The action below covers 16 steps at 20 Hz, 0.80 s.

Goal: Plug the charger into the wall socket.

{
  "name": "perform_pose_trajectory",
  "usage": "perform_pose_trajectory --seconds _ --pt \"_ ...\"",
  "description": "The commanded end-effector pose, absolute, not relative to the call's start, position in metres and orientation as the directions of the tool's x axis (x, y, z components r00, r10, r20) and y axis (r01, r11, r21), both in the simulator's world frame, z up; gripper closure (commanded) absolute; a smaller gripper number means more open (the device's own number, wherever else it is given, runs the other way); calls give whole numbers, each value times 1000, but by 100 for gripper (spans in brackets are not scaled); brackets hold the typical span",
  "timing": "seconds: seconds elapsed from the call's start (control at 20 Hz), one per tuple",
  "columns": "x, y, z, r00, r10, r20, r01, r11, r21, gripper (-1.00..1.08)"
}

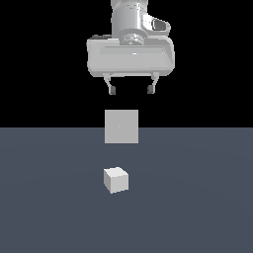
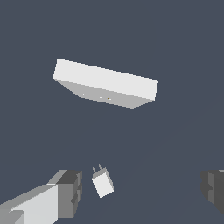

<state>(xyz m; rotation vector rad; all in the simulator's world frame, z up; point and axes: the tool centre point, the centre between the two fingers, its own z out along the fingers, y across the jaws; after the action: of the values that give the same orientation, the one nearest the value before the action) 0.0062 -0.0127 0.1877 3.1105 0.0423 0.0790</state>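
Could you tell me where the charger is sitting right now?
The charger rests on the floor near the exterior view's centre, apart from and in front of the upright wall socket. The open gripper hangs above both, touching neither.

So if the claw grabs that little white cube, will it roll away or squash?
Probably neither. The charger looks like a rigid, flat-sided block resting on the floor, so it should slide rather than roll. It looks narrower than the open gripper, so it should fit. The thin prongs seen in the wrist view may be its delicate part.
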Motion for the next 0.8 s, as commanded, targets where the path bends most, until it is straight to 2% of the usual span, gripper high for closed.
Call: perform_pose_trajectory --seconds 0.0,0.75 --pt "6 -13 188 998 28 50 26 -999 30 -92" --pt "-17 -2 161 988 126 88 125 -992 18 -92"
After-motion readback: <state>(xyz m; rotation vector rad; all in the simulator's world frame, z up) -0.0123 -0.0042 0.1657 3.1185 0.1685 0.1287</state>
